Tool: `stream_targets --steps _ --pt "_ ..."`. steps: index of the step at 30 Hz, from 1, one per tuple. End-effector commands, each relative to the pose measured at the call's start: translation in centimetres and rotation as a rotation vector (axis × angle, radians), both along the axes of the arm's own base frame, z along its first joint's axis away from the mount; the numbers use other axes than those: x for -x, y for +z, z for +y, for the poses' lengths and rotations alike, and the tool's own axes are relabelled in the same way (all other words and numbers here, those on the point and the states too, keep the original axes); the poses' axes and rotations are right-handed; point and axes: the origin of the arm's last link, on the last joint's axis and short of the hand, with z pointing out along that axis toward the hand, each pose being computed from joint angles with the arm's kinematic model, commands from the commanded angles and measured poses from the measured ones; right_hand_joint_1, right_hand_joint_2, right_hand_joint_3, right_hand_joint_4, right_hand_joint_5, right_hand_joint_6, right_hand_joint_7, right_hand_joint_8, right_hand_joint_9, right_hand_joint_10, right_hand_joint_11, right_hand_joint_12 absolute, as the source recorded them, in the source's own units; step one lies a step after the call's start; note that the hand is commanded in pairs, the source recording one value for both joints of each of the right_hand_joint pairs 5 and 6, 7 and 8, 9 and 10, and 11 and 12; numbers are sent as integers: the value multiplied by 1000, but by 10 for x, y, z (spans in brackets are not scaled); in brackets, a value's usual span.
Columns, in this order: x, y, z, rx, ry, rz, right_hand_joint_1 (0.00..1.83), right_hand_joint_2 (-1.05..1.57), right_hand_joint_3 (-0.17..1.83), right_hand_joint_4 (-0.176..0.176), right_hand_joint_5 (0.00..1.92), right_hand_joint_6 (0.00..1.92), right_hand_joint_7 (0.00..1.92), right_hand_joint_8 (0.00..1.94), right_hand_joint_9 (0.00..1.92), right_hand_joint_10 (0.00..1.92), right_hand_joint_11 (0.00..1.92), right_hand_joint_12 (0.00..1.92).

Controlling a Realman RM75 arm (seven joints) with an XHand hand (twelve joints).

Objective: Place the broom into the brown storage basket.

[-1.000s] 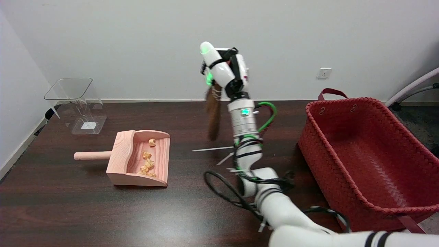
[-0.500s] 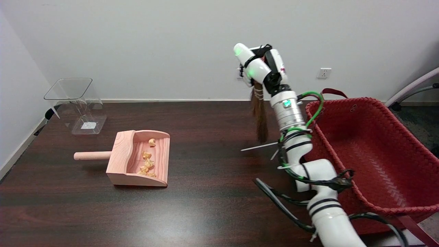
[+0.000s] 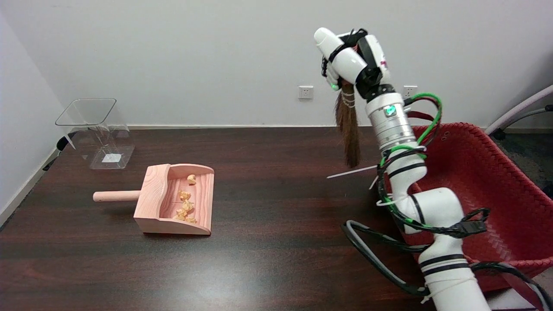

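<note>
My right hand (image 3: pixel 350 58) is raised high above the table, right of centre, and grips the small broom (image 3: pixel 348 125) at its top. The broom's brown bristles hang straight down from the hand, their tip well above the tabletop. The handle is hidden inside my fingers. The reddish-brown woven storage basket (image 3: pixel 510 181) stands on the table's right side. The broom hangs just left of the basket's left rim, outside it. My forearm crosses in front of that rim.
A wooden dustpan (image 3: pixel 173 199) holding several small crumbs lies left of centre, handle pointing left. A clear plastic container (image 3: pixel 97 131) stands at the back left. Black and green cables (image 3: pixel 380 255) trail from my arm near the basket's front corner.
My right arm has swung to the right and risen, carrying the hanging broom from mid-table to beside the basket's left rim. Dustpan and container have not moved.
</note>
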Motion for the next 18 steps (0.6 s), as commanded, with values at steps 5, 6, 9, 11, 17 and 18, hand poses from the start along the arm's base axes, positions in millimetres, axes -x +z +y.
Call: stream_targets --steps 5,6,9,11,17,18 --pt "-51 49 34 27 30 -26 911 1571 124 0 1920 1920 1920 1920 1920 1920 1920 1920" --pt "-51 54 35 34 28 -28 923 1571 117 0 1920 1920 1920 1920 1920 1920 1920 1920" --pt "-51 69 40 64 20 -38 947 1571 107 0 1920 1920 1920 1920 1920 1920 1920 1920" --pt "-51 80 45 91 16 -39 957 1571 111 0 1920 1920 1920 1920 1920 1920 1920 1920" --pt "-54 107 58 115 12 -66 961 1571 144 0 1920 1920 1920 1920 1920 1920 1920 1920" --pt "-54 111 59 122 7 -75 938 1571 155 0 1920 1920 1920 1920 1920 1920 1920 1920"
